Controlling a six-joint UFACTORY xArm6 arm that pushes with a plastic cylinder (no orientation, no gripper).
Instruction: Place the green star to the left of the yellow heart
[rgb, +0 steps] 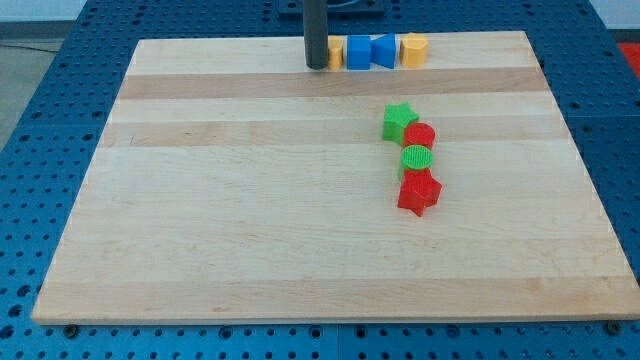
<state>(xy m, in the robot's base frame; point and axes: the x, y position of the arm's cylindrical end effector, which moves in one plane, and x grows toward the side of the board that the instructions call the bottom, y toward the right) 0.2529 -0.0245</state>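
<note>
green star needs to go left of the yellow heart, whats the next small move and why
Probably bring my tip down the view toward the green star, to its lower side. My tip sits at the top edge beside the yellow and blue blocks, far from the star. The star touches the red cylinder, so approach carefully. Which yellow block is the heart I cannot tell.

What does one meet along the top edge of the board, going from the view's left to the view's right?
My tip → yellow block, partly hidden behind the rod → blue block → second blue block → yellow block.
</note>
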